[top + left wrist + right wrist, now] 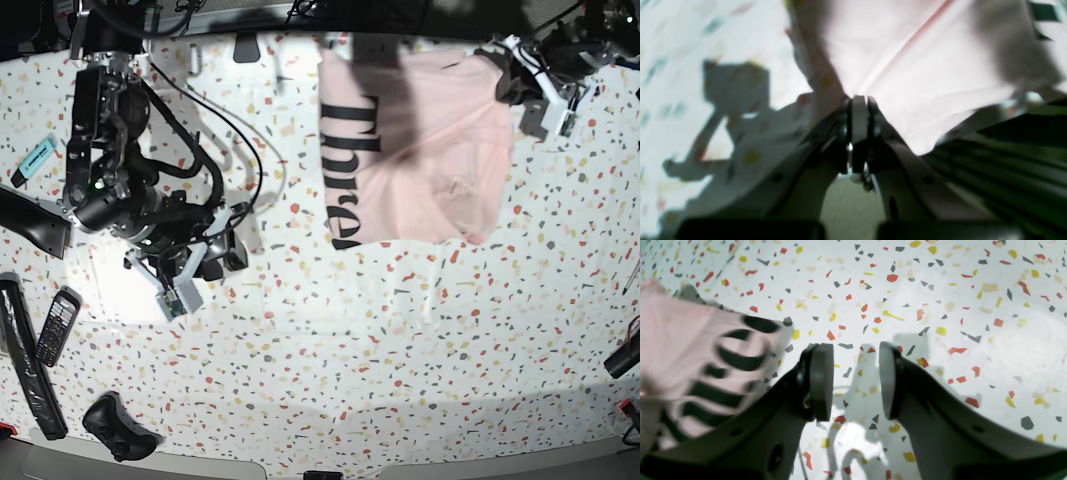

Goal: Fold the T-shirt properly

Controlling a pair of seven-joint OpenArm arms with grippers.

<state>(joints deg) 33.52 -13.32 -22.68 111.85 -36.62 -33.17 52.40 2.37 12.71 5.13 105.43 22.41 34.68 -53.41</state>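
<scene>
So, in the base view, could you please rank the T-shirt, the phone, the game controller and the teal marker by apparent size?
1. T-shirt, by far the largest.
2. Phone and game controller: look similar, so no ranking.
3. Teal marker, smallest.

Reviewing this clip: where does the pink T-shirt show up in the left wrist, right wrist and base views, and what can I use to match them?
Left wrist: the T-shirt fills the upper middle and right, its edge pinched in the shut left gripper.
Right wrist: at the left edge, black lettering showing, beside the open right gripper.
Base: top, right of centre.
Shared landmark: the speckled tabletop.
</scene>
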